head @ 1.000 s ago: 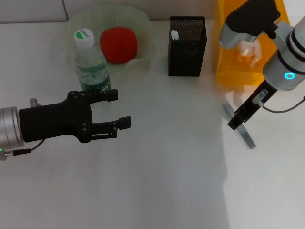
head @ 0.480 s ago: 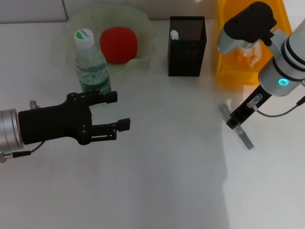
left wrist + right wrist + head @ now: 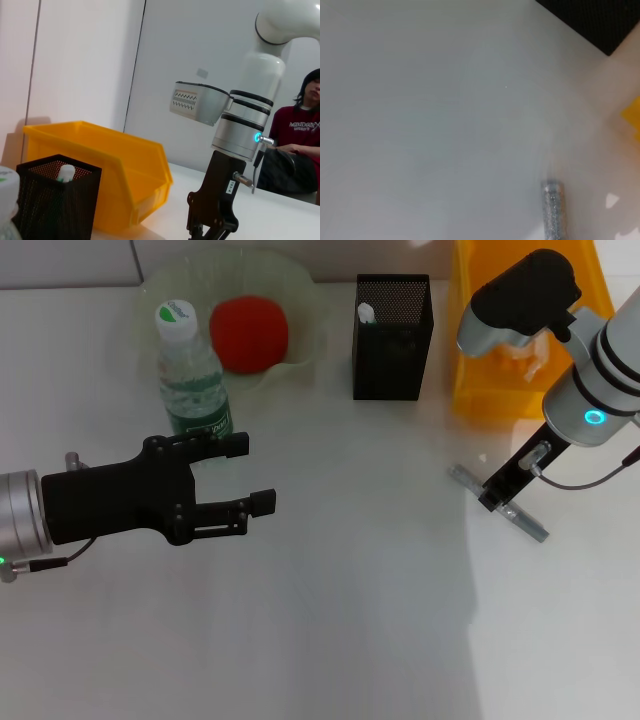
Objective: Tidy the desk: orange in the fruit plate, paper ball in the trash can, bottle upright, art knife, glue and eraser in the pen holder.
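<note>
Down at the tabletop (image 3: 330, 620), the right claw (image 3: 497, 495) meets the grey art knife (image 3: 498, 503); it has closed on it. Behind stand trash can (image 3: 500, 370) and pen holder (image 3: 392, 338). Left claw (image 3: 250, 472) hovers open, empty, beside the upright bottle (image 3: 190, 375).

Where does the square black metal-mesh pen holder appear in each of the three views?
Head view: the square black metal-mesh pen holder stands top centre, left of the translucent yellow-orange trash can.
Left wrist view: lower left corner, before the same can.
Right wrist view: one dark corner, top right.
Shared landmark: the can.
</note>
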